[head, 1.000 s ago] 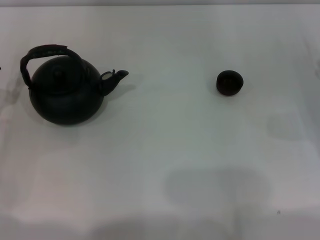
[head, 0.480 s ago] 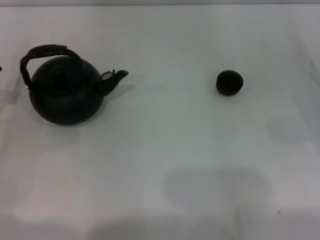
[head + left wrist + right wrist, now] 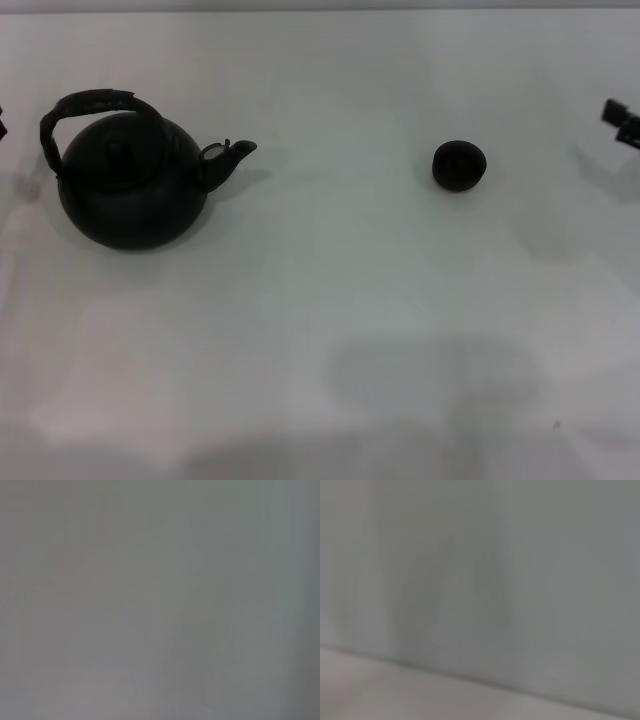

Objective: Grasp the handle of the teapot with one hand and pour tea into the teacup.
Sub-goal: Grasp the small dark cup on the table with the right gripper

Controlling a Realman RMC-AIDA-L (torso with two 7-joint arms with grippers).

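Note:
The round matte-black teapot (image 3: pixel 130 185) stands upright at the left of the white table (image 3: pixel 330 280), its spout pointing right toward the cup. Its dark, rough handle (image 3: pixel 88 104) arches over the knobbed lid. The small dark teacup (image 3: pixel 459 165) sits to the right, well apart from the pot. A black tip of my right gripper (image 3: pixel 624 122) shows at the far right edge, right of the cup. A sliver of my left gripper (image 3: pixel 2 122) peeks in at the far left edge, beside the teapot. The left wrist view shows only blank grey surface; the right one also shows an edge with a paler strip below it.
Soft shadows lie on the table near its front edge and at the right side. Nothing else stands on the white table.
My right gripper's tip has come into view at the far right edge. The dark sliver at the left edge has grown slightly. Teapot and cup have not moved.

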